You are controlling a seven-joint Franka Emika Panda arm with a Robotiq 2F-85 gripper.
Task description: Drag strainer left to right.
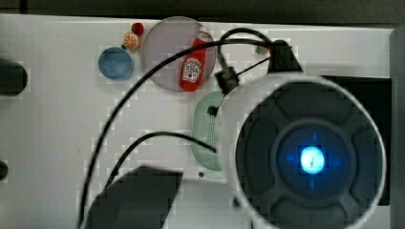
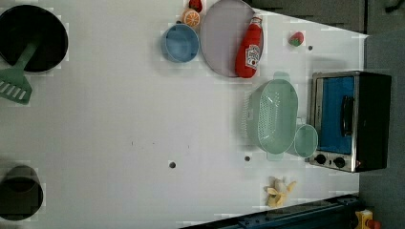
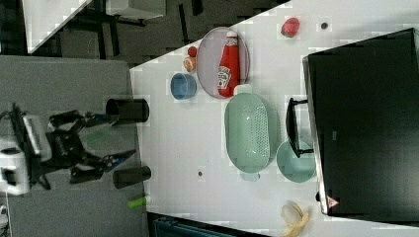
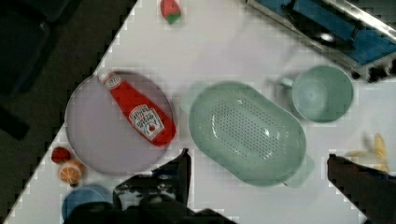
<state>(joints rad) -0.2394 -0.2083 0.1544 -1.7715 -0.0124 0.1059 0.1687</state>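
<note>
The strainer (image 4: 247, 130), a pale mint-green oval colander with small holes and tab handles, sits upright on the white table (image 2: 119, 119). In the left view the strainer (image 2: 274, 117) lies between the plate and the toaster oven; the right view shows the strainer (image 3: 247, 133) too. My gripper (image 4: 259, 158) hangs above the strainer's near rim, open wide with nothing between its fingers (image 4: 180, 170). In the top view my arm (image 1: 310, 160) covers most of the strainer (image 1: 205, 129).
A mint mug (image 2: 305, 140) touches the strainer beside the toaster oven (image 2: 348, 119). A ketchup bottle (image 2: 249, 47) lies on a grey plate (image 2: 219, 33), with a blue bowl (image 2: 180, 43), orange (image 2: 191, 18), strawberry (image 2: 296, 39) and banana (image 2: 279, 191) around. Cables (image 1: 143, 86) cross the top view.
</note>
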